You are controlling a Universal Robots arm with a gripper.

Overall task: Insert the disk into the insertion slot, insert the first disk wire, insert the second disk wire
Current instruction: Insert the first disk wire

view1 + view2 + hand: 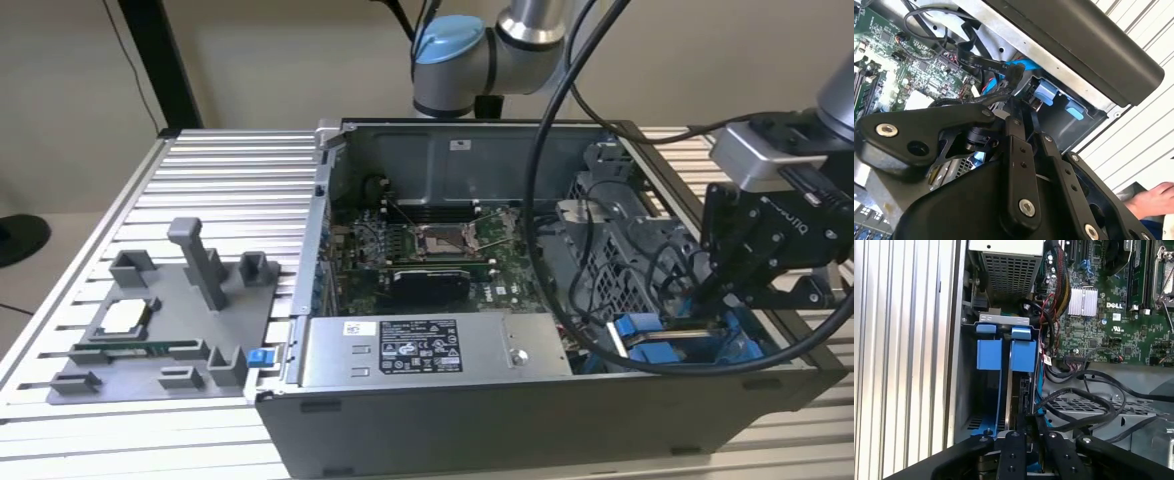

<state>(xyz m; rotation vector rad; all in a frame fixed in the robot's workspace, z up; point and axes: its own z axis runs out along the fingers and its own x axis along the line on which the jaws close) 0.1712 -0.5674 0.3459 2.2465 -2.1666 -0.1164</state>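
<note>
Ops: Log entry. I had the gripper [1030, 419] down inside the case [534, 410], at the corner on the exterior view's right, toward the front.

Desk: Fingers [1014, 450]?

Ops: Drawn close together, hardly a gap, in both wrist views. Whether they pinched anything, I couldn't tell.

Desk: Disk?

Ops: Disk [1023, 356] stood on edge in the slot [1004, 318], blue carrier showing, just beyond the fingertips. A second blue piece [989, 354] sat just beside it.

Desk: Wires?

Ops: Black cables [1089, 374] looped loose beside the slot; a blue cable [1026, 64] ran close past the gripper in the second wrist view. A hand [1154, 197] rested over the ribbed table [214, 170], outside the case.
</note>
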